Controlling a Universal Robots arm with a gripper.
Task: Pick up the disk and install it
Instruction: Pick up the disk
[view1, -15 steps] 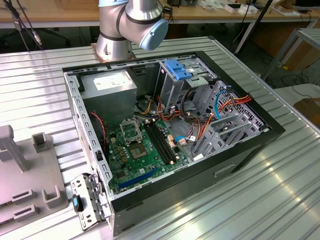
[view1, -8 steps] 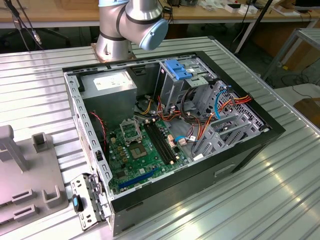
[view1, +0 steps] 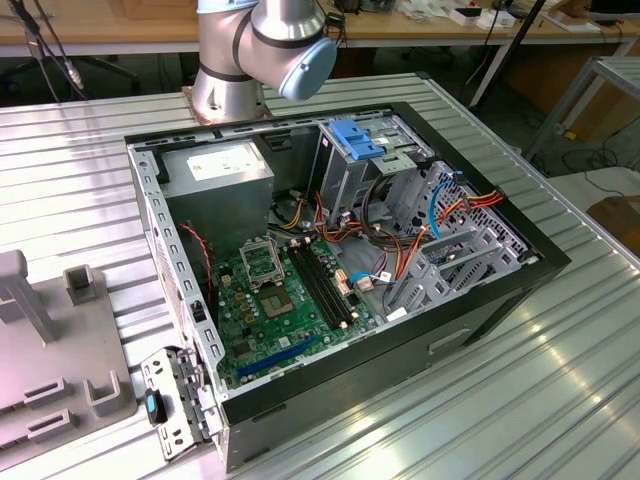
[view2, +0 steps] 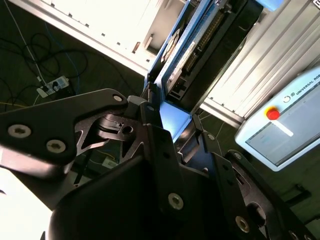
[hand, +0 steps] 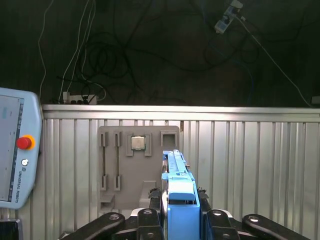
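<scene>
Gripper (hand: 180, 216) linkages sit nearest the lens in both wrist views. The jaws are clamped on the disk (hand: 176, 175), one finger on each broad face. The disk is held on edge, off the surface (hand: 250, 165). Its long axis runs straight out from the gripper, and a blue rail (hand: 180, 192) faces the first wrist camera. The second wrist view shows its circuit-board side. Beyond the disk lie a grey fixture plate (hand: 115, 165) carrying a chip (hand: 137, 142), and a pendant (hand: 15, 150) to one side. In the exterior view the open case (view1: 500, 290) lies on the surface, with its drive cage (view1: 350, 170) at the end near the arm base (view1: 225, 85). Loose cables (view1: 440, 215) crowd the space beside the cage.
</scene>
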